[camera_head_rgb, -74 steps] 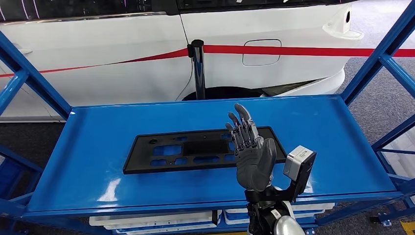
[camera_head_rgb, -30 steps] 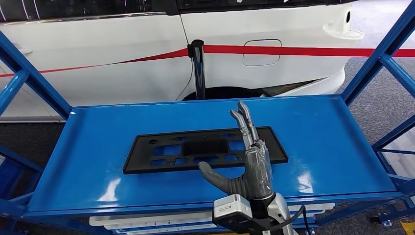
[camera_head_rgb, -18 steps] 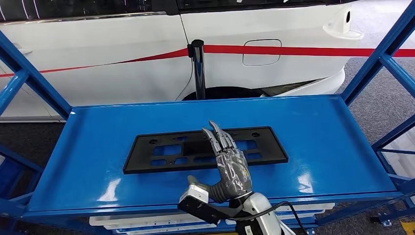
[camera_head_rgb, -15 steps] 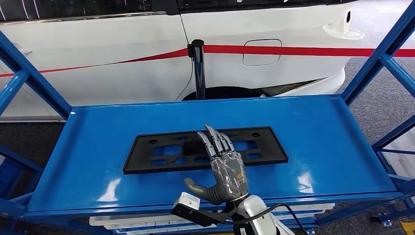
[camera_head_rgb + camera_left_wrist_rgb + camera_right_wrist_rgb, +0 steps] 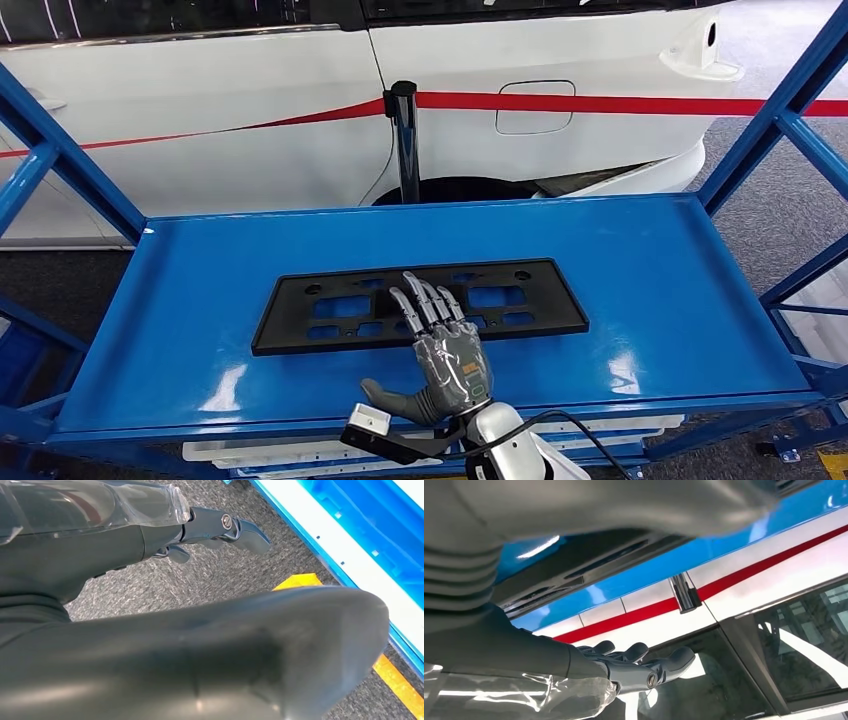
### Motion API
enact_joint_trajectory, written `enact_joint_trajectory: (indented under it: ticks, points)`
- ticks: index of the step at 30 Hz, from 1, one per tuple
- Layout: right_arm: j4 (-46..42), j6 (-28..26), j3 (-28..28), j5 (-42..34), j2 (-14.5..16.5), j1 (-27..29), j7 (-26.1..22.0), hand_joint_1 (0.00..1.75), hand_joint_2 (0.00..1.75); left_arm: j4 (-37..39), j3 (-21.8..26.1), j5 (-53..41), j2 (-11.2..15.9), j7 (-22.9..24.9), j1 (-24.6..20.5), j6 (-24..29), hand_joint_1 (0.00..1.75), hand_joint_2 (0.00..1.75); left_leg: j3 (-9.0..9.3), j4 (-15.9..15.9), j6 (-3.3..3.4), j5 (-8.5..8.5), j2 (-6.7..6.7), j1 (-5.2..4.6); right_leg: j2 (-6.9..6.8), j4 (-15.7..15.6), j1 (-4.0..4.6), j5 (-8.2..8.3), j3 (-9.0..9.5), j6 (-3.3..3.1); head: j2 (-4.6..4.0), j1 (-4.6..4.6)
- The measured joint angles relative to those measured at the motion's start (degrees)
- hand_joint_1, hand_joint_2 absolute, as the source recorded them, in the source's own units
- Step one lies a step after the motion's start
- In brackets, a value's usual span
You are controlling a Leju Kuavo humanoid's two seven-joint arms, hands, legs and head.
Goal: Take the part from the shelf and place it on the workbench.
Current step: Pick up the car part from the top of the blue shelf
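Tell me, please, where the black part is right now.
In the head view, the part lies flat mid-shelf, before the white car, with the right hand over its near edge.

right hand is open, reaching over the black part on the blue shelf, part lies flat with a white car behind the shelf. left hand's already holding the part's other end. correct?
Not quite: the left hand holds nothing. The left wrist view shows it over grey carpet floor, away from the part. The rest stands: in the head view the right hand is open, fingers reaching over the black part, which lies flat on the blue shelf with the white car behind.
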Motion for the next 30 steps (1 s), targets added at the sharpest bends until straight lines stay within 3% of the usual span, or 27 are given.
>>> enact_joint_trajectory:
  ticks: [3,7,20,30]
  points:
    - [0.9,-0.7,0.1,0.5,0.2,-0.1,0.1,0.0,0.0,0.0,0.0,-0.4,0.0,0.0,0.0,0.0,0.0,0.0,0.0,0.0,0.0,0.0,0.0,0.0,0.0,0.0,0.0,0.0,0.0,0.0,0.0,0.0]
    - [3.2,-2.1,0.2,2.1,0.5,-0.6,1.1,0.0,1.75,0.0,0.0,-0.7,0.0,0.2,-0.3,-0.1,0.0,0.0,0.0,0.0,0.0,0.0,0.0,0.0,0.0,0.0,0.0,0.0,0.0,0.0,-0.01,0.0]
    - [9.0,-6.9,-0.8,5.9,0.8,-2.4,3.7,0.0,1.75,0.0,0.0,-2.6,0.0,1.0,-0.6,-0.7,0.0,0.0,0.01,0.0,0.0,0.0,0.01,0.0,0.01,0.0,0.0,0.01,0.0,0.0,0.0,0.0]
    - [10.3,-6.6,-2.2,6.1,0.8,-4.0,3.7,0.0,1.75,0.0,0.0,-2.9,0.0,1.1,-0.8,-1.1,0.0,0.0,0.02,0.0,0.0,0.0,0.01,0.0,0.01,0.0,0.0,0.01,0.0,0.0,-0.01,0.0]
